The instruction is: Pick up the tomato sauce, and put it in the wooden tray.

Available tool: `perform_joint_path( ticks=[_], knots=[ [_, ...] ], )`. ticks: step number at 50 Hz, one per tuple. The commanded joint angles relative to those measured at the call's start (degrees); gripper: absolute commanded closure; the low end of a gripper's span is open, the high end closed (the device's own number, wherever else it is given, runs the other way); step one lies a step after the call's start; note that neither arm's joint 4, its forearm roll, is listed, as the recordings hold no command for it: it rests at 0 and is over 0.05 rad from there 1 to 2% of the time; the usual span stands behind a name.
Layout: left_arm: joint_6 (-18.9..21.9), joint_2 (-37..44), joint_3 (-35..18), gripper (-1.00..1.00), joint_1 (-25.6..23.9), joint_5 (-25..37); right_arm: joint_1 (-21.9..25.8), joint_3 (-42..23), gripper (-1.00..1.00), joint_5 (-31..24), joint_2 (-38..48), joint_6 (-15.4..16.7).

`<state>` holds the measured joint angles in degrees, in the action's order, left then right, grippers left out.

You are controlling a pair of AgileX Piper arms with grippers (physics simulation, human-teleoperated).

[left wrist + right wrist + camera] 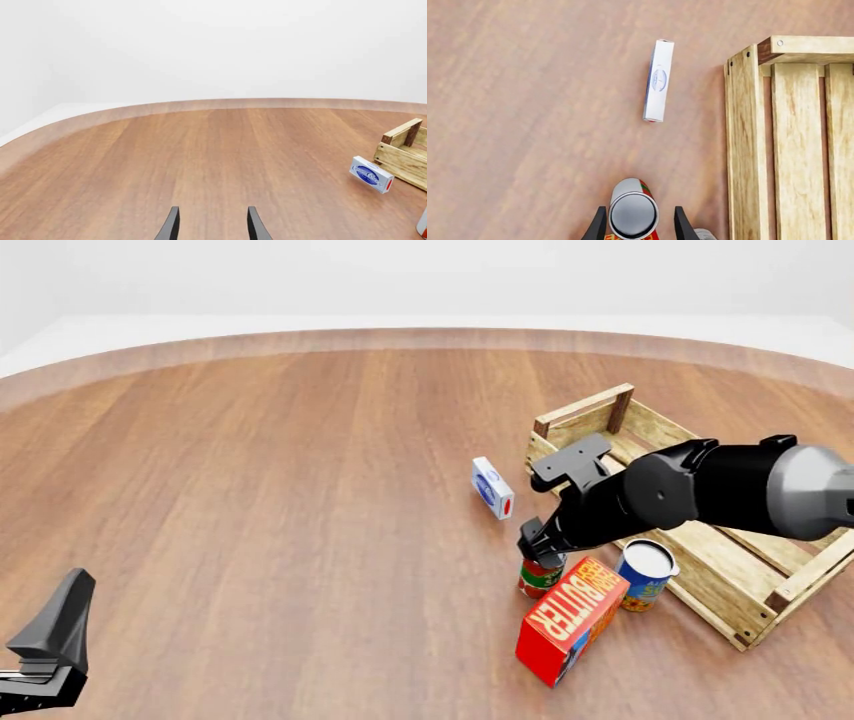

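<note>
A woman is seen at the right of the front view, behind the tomato sauce. The right gripper [539, 552] is pointed straight down, and its fingers [599, 225] are set on either side of the tomato sauce [633, 214]. The left gripper [212, 226] is held low at the near left, jaws parted, with nothing between them.

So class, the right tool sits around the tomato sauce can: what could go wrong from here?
1. The butter carton leans right beside the tomato sauce; lifting may knock it over.
2. The right tool straddles only the can's top, so the can might slip.
3. The wooden tray has a raised wall and the blue-and-yellow can stands before it; a low carry could hit either.
</note>
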<state>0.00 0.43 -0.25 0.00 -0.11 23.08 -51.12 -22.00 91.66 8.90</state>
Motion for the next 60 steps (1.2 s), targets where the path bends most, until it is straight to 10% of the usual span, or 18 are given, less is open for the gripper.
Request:
perform_joint_path(
  ticks=[1, 43, 44, 60],
  knots=[
    [0.0, 0.0, 0.0, -1.0, 0.0, 0.0, 0.1, -0.5, -1.0, 0.7, 1.5, -0.1],
    [0.0, 0.0, 0.0, -1.0, 0.0, 0.0, 2.8, 0.3, -1.0, 3.2, 5.1, -4.2],
    [0.0, 0.0, 0.0, -1.0, 0.0, 0.0, 2.8, 0.3, 1.0, 3.3, 5.2, -4.2],
    [0.0, 0.0, 0.0, -1.0, 0.0, 0.0, 2.8, 0.7, 1.0, 4.0, 5.3, -4.2]
  ],
)
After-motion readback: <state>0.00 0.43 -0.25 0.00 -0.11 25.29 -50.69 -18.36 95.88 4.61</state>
